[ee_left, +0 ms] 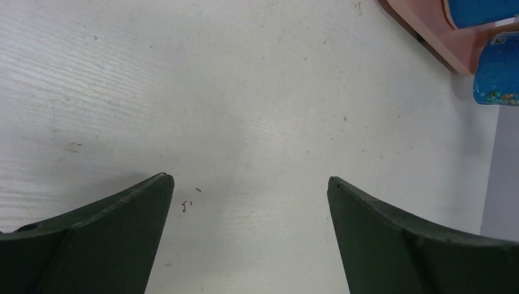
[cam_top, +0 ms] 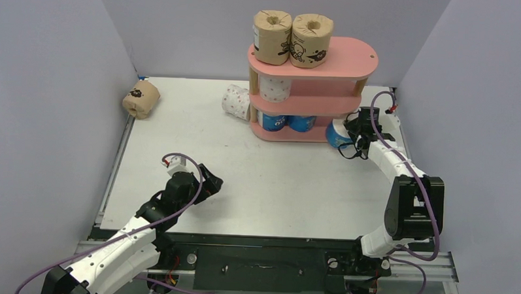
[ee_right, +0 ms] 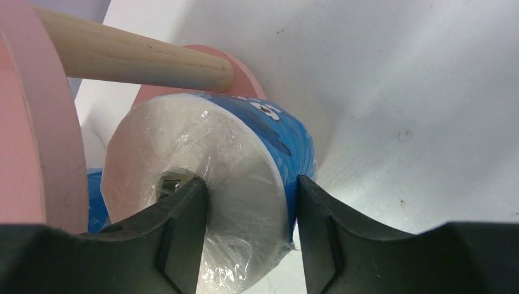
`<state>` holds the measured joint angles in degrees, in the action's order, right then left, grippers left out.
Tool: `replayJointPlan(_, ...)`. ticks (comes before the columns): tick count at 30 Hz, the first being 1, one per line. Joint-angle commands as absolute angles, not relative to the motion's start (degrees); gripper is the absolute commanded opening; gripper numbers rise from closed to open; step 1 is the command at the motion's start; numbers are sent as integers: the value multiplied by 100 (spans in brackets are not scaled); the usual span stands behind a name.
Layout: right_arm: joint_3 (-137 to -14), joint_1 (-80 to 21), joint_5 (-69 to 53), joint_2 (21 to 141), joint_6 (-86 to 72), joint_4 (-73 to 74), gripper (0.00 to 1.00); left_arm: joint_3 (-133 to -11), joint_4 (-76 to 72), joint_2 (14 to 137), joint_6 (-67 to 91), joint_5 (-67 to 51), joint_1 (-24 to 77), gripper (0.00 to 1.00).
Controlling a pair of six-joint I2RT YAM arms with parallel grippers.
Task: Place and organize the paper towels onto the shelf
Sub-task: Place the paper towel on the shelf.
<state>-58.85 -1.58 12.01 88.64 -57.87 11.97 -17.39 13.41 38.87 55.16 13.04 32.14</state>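
Observation:
The pink shelf (cam_top: 349, 64) stands at the back centre. Two brown rolls (cam_top: 272, 36) stand on its top board, a white dotted roll (cam_top: 275, 89) on the middle one, and two blue rolls (cam_top: 287, 122) on the bottom one. My right gripper (cam_top: 351, 134) is shut on a third blue roll (ee_right: 245, 177) at the shelf's right end, one finger in its core hole, one on its outer side. A white dotted roll (cam_top: 235, 101) lies left of the shelf. A brown roll (cam_top: 141, 99) lies at the far left. My left gripper (ee_left: 250, 184) is open and empty over bare table.
Grey walls close in the table (cam_top: 269, 186) on the left, back and right. The brown roll lies against the left wall. A wooden post (ee_right: 134, 55) of the shelf runs just above the held roll in the right wrist view.

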Motion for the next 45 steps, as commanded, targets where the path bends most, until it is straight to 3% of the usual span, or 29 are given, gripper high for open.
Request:
replayJointPlan(1, -6182, -194, 1139, 8858, -6028, 535, 34, -1767, 1076, 3914, 5538, 1343, 3180, 97)
replayJointPlan(17, -6314, -224, 959, 9160, -6178, 361, 36, -1749, 961, 3996, 5563, 1313, 3181, 97)
replayJointPlan(31, -6255, -246, 848, 8973, -6150, 357, 64, -1768, 872, 4059, 5537, 1269, 3182, 97)
replayJointPlan(45, -5707, -231, 658, 8220, -6127, 432, 67, -1694, 869, 4000, 5581, 1187, 3179, 97)
